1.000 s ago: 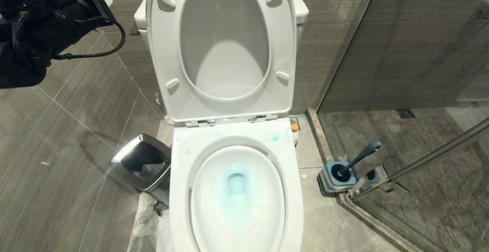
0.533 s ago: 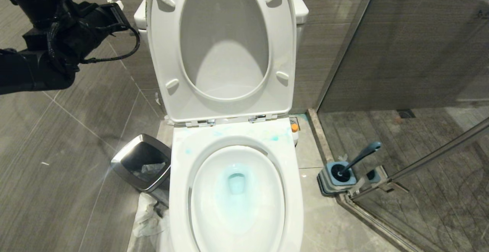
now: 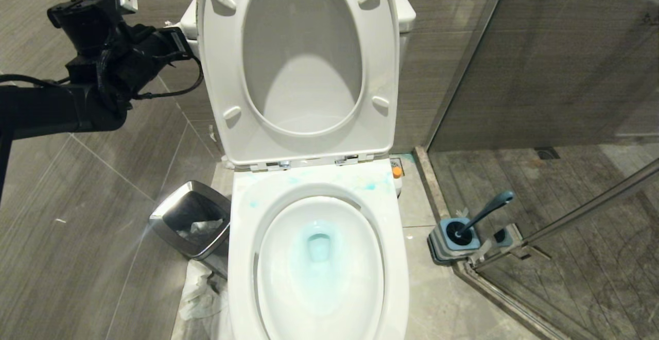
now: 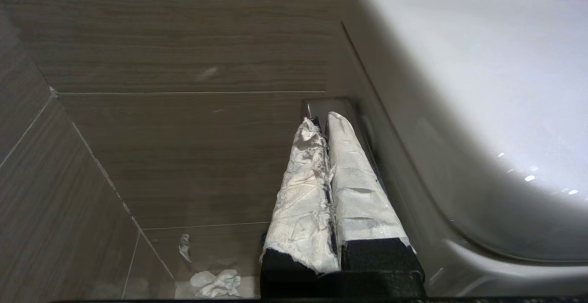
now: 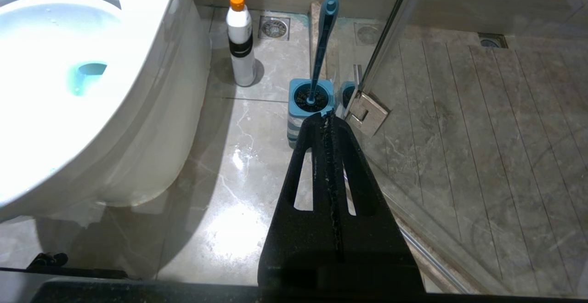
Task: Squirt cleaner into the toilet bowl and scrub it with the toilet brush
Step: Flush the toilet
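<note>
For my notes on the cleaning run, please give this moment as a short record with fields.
toilet bowl: seat and lid raised, blue liquid in water
cleaner: upright on floor beside bowl
toilet brush: standing in its holder
left gripper: shut, empty, raised beside tank
right gripper: shut, empty, pointing at brush
bin: left of bowl

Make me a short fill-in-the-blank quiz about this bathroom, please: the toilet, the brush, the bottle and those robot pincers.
1. The water in the glossy white ceramic toilet bowl is tinted ____.
2. The slim dark blue toilet brush stands in its square ____.
3. The small white cleaner bottle has an ____ cap.
4. The left pincer, with white-wrapped fingers, is ____ and holds nothing.

Missing words: blue; holder; orange; shut.
</note>
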